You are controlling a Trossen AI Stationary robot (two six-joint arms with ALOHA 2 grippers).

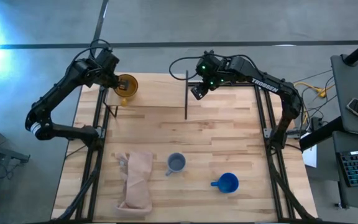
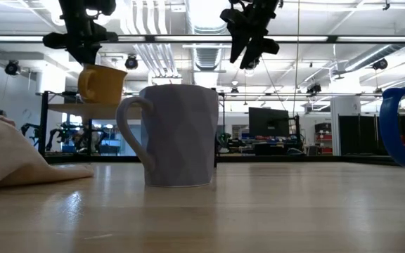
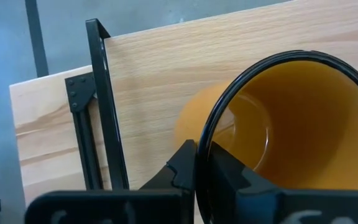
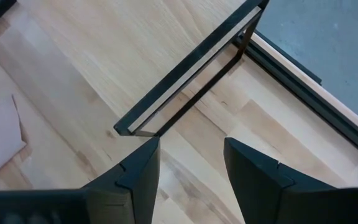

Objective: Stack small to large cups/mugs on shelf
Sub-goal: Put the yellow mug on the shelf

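My left gripper (image 1: 118, 81) is shut on the yellow-orange mug (image 1: 127, 86) at the far left, on the light-wood shelf board (image 3: 160, 62), beside its black end post (image 3: 102, 99). In the low view the mug (image 2: 103, 84) is down on the shelf. My right gripper (image 1: 197, 91) is open and empty in the air by the shelf's other black post (image 1: 186, 93), and its frame shows below the fingers (image 4: 185, 81). The pale grey-blue mug (image 1: 176, 163) and the bright blue mug (image 1: 227, 183) stand upright on the tabletop near the front. My left gripper holds the yellow-orange mug by its dark rim (image 3: 209, 146), one finger inside the mug (image 3: 238, 177) and one outside its wall (image 3: 179, 169). The fingers come from above. The mug is below them, down on the shelf board and slightly tilted, handle (image 2: 86, 83) to the side.
A tan cloth (image 1: 137, 182) lies crumpled at the front left, beside the grey-blue mug. Bare plank tabletop (image 1: 229, 130) lies between the shelf and the mugs. Black frame rails (image 1: 263, 118) run along the table's left and right sides.
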